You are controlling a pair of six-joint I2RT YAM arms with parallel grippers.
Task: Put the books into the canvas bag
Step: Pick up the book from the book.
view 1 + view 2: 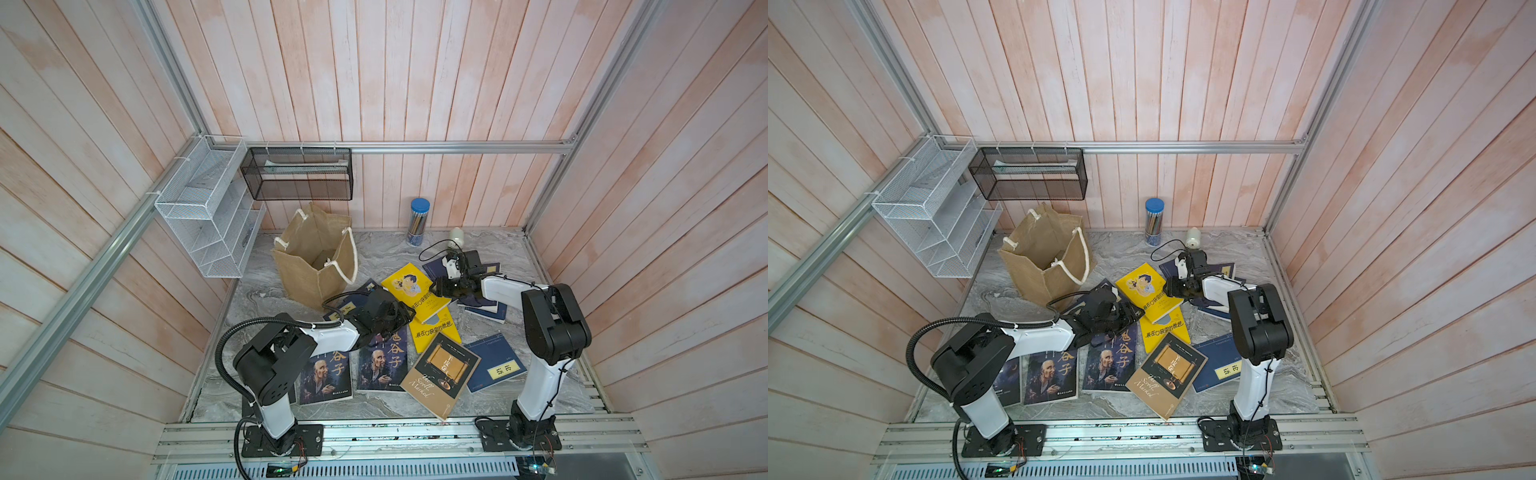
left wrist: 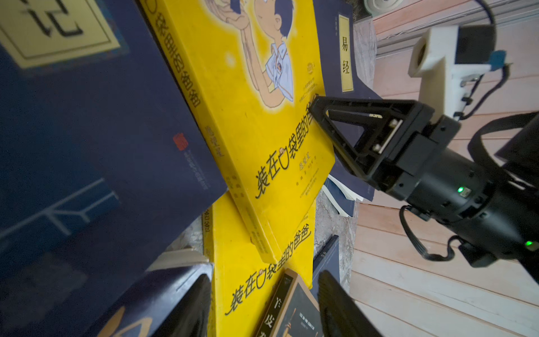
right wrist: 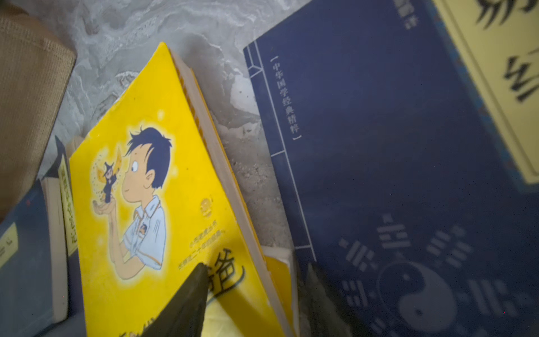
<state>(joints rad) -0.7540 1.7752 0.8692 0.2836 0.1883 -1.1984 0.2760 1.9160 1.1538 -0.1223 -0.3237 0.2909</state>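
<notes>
The canvas bag [image 1: 316, 257] stands open at the back left of the marble floor. Books lie scattered in front of it: two portrait covers [image 1: 384, 361], a brown-black one [image 1: 442, 374], navy ones [image 1: 496, 365] and two yellow ones. The upper yellow book [image 3: 151, 186] lies tilted. My right gripper [image 3: 256, 303] is open and straddles its page edge, one finger [image 3: 186, 303] on the cover, the other beside a navy book [image 3: 393, 175]. My left gripper [image 2: 262, 309] is open over the lower yellow book [image 2: 233, 277], holding nothing.
A white wire rack [image 1: 208, 224] and a black mesh basket [image 1: 297, 174] hang on the back left walls. A blue-lidded tube of pencils [image 1: 417, 222] and a small white object [image 1: 457, 237] stand at the back wall. Wooden walls close three sides.
</notes>
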